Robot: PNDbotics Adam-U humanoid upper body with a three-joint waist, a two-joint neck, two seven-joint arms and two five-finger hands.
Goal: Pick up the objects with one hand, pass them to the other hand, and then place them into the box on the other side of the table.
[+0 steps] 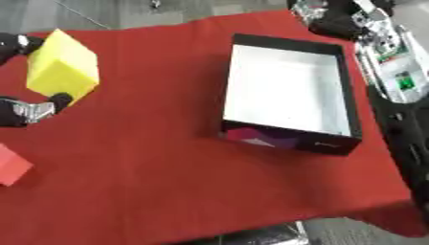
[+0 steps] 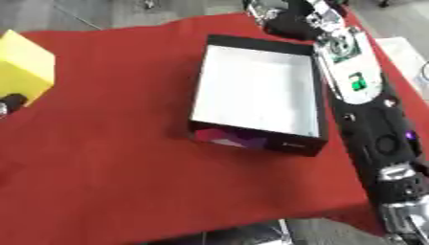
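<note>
My left hand (image 1: 32, 110) is shut on a yellow cube (image 1: 63, 64) at the left edge of the table, fingers behind it and the thumb below it. The cube looks lifted off the red cloth and tilted. A black box with a white inside (image 1: 285, 91) lies on the right half of the table and holds nothing that I can see. My right hand (image 2: 289, 18) shows dark and blurred just beyond the box's far right corner. Its forearm (image 2: 360, 86) runs along the box's right side.
A red block (image 1: 10, 165) lies on the cloth at the lower left edge. The red cloth (image 1: 159, 158) covers the table, whose near edge runs along the bottom. Grey floor shows beyond the far edge.
</note>
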